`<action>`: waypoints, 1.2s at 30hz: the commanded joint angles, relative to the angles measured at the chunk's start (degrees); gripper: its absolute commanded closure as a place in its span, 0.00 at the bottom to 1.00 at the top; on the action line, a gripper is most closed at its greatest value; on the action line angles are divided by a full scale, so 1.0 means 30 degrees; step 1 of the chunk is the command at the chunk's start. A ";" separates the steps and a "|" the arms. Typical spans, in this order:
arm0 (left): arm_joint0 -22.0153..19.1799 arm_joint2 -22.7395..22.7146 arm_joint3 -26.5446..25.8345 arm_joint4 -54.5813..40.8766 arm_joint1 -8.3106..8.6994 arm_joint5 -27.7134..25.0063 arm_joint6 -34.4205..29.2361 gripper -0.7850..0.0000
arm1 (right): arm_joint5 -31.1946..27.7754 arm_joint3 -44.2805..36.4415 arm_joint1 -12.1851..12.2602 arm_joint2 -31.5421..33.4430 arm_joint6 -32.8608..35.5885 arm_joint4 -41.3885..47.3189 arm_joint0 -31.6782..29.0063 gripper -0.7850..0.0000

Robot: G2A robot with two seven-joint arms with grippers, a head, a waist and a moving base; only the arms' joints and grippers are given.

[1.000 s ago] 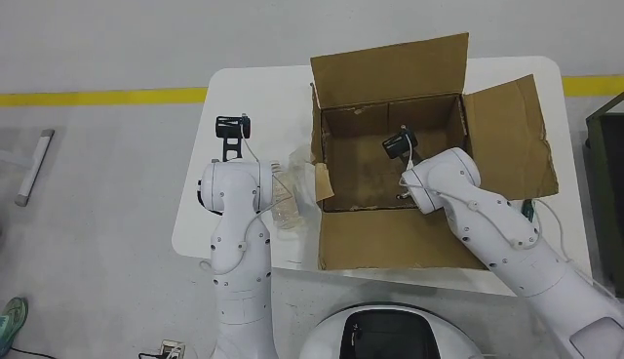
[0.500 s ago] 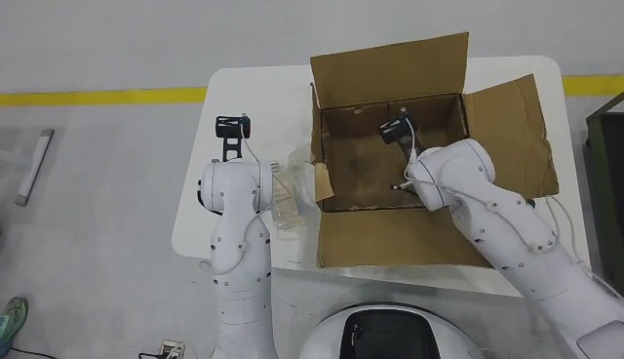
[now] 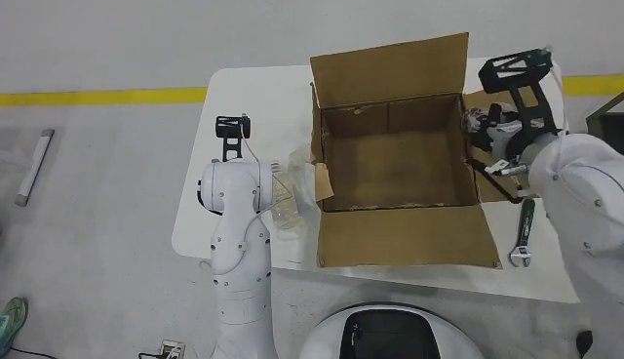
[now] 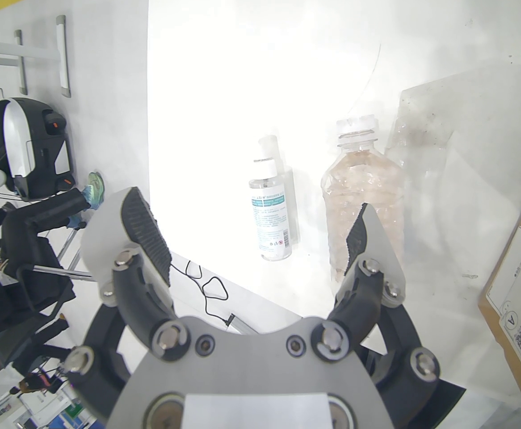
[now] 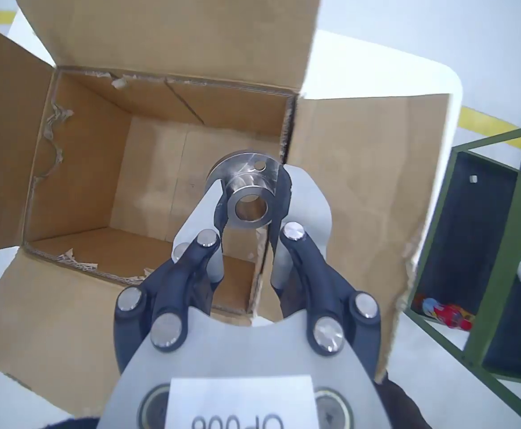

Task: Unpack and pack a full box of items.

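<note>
White tabletop point(image 3: 253, 96) is seen whole from above, and one cardboard box point(image 3: 390, 66) is set on its right half with the flaps folded open. Its brown inner walls and floor are shown more closely in the right wrist view. One green rack point(image 5: 488, 247) is cut off at the right, just beside the table; something red is seen at its foot, too small to be made out.

One clear plastic sheet point(image 4: 443, 136) is laid left of the box, and from above it is hard to tell from the table. Two bottles are counted in the left wrist view, lying side by side on the table and apart from each other: one crumpled plastic bottle point(image 4: 359, 180) next to the sheet and one smaller spray bottle point(image 4: 269, 212). From above only the spray bottle of the two is hidden by the left arm. The left gripper point(image 4: 249, 207) is held above them with its fingers spread wide and nothing between them.

One wrench point(image 3: 524, 232) is laid on the table right of the box, near the near edge.

One metal flanged bush point(image 5: 247, 185) is clamped between the fingers of the right gripper point(image 5: 251, 191), over the right edge of the box. From above it cannot be made out.
</note>
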 commanded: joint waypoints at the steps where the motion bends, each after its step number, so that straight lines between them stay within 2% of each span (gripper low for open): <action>1: 0.0000 0.0000 0.0000 0.0000 0.0000 0.0000 0.0000 0.00 | 0.0002 -0.0852 0.0119 0.1418 0.0000 0.0081 -0.0718 1.00; 7: 0.0000 0.0000 0.0000 0.0000 0.0000 0.0000 0.0000 0.00 | -0.0243 -0.1294 0.0472 0.5609 0.0000 0.0087 -0.2720 1.00; 10: 0.0000 0.0000 0.0000 0.0000 0.0000 0.0000 0.0000 0.00 | -0.0087 -0.1294 0.0574 0.7477 0.0000 0.0234 -0.4467 1.00; 16: 0.0000 0.0000 0.0000 0.0000 0.0000 0.0000 0.0000 0.00 | 0.0085 -0.1294 0.0647 0.9669 0.0000 0.1076 -0.8310 1.00; 20: 0.0000 0.0000 0.0000 0.0000 0.0000 0.0000 0.0000 0.00 | 0.0171 -0.0954 0.0663 0.9829 0.0000 0.1430 -1.0345 1.00; 23: 0.0000 0.0000 0.0000 0.0000 0.0000 0.0000 0.0000 0.00 | 0.0226 -0.0210 0.0682 0.9473 0.0000 0.1371 -1.1111 1.00; 36: 0.0000 0.0000 0.0000 0.0000 0.0000 0.0000 0.0000 0.00 | -0.0026 0.2604 0.0755 0.7032 -0.0135 0.0014 -1.1020 1.00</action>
